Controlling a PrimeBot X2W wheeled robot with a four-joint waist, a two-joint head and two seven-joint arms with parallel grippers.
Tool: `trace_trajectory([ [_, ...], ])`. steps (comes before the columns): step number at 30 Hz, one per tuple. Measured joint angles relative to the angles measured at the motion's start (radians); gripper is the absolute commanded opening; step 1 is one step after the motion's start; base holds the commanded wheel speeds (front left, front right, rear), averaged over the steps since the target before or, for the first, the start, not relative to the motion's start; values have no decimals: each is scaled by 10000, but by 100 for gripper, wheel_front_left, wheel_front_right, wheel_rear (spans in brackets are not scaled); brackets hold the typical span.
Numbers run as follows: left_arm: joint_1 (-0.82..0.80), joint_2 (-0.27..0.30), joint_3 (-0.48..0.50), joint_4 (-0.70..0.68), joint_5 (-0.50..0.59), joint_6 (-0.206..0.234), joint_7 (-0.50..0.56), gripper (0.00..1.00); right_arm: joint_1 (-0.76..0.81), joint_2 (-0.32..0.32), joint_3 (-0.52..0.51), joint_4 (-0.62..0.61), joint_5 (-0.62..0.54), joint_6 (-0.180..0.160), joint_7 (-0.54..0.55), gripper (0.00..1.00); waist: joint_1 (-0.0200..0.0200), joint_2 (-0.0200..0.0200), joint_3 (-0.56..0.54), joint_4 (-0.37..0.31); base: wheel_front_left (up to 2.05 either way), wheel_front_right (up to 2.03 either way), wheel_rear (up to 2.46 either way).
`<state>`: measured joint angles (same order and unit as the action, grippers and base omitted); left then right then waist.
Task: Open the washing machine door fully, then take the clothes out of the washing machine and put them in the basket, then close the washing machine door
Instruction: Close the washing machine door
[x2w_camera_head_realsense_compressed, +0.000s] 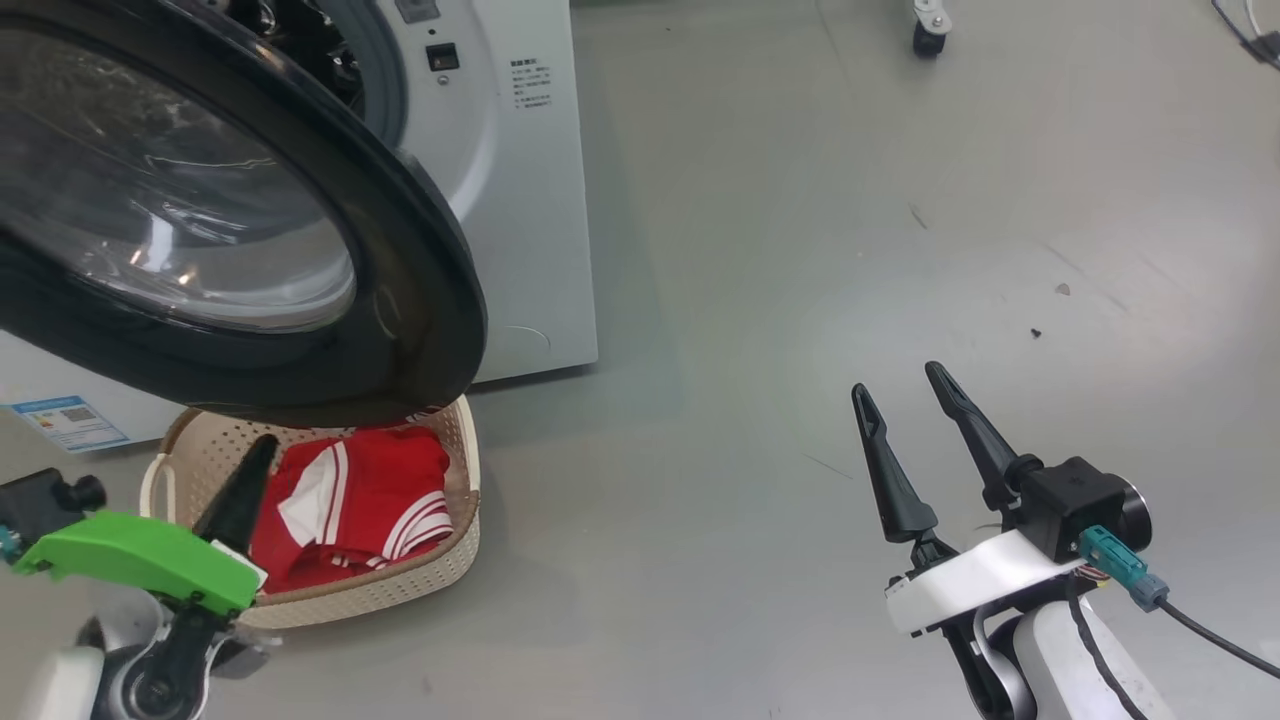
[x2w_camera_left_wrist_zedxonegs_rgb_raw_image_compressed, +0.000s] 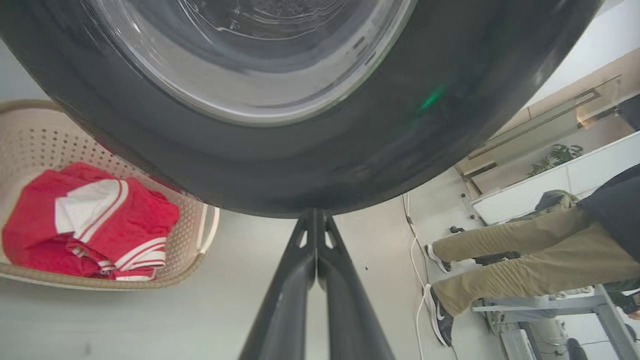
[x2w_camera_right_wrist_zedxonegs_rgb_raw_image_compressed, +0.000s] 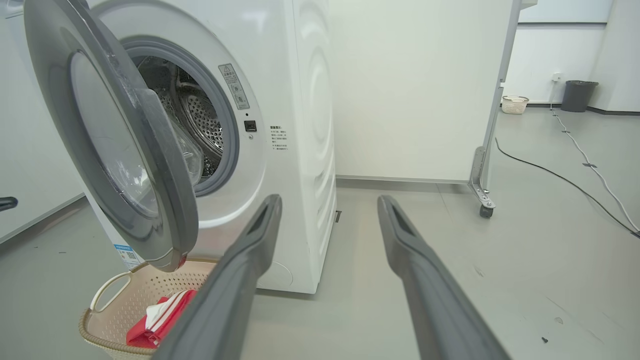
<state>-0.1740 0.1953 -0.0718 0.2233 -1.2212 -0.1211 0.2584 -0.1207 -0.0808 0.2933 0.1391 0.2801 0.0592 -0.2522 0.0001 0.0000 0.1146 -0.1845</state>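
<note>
The white washing machine (x2w_camera_head_realsense_compressed: 510, 200) stands at the upper left, its black round washing machine door (x2w_camera_head_realsense_compressed: 400, 250) swung partly out over the basket (x2w_camera_head_realsense_compressed: 440, 570). Red clothes (x2w_camera_head_realsense_compressed: 350, 500) with white stripes lie in the cream basket. My left gripper (x2w_camera_head_realsense_compressed: 262, 450) is shut over the basket's left side; in the left wrist view its joined tips (x2w_camera_left_wrist_zedxonegs_rgb_raw_image_compressed: 315, 220) sit at the door's (x2w_camera_left_wrist_zedxonegs_rgb_raw_image_compressed: 350, 165) lower black rim. My right gripper (x2w_camera_head_realsense_compressed: 897, 385) stands open and empty over bare floor to the right. The right wrist view shows the steel drum (x2w_camera_right_wrist_zedxonegs_rgb_raw_image_compressed: 200, 115) behind the half-open door (x2w_camera_right_wrist_zedxonegs_rgb_raw_image_compressed: 165, 200).
A person's legs (x2w_camera_left_wrist_zedxonegs_rgb_raw_image_compressed: 525, 260) stand off to the side, near a white cable on the floor. A wheeled white partition (x2w_camera_right_wrist_zedxonegs_rgb_raw_image_compressed: 482, 200) stands right of the machine, with cables, a dark bin (x2w_camera_right_wrist_zedxonegs_rgb_raw_image_compressed: 577, 95) and another basket (x2w_camera_right_wrist_zedxonegs_rgb_raw_image_compressed: 514, 104) beyond. Grey floor spreads right of the machine.
</note>
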Motion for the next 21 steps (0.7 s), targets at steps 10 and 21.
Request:
trace_trajectory([
  [10,723,522,-140,-752,2953,-4,-3007,0,308,-38,-186,-138,-52,4,0,100,0,0,-473,731,0,0,0],
  [21,1491,754,-602,-692,5287,-6,-5137,0,473,6,-240,-291,-109,12,0,100,-1,0,-537,1250,0,0,0],
])
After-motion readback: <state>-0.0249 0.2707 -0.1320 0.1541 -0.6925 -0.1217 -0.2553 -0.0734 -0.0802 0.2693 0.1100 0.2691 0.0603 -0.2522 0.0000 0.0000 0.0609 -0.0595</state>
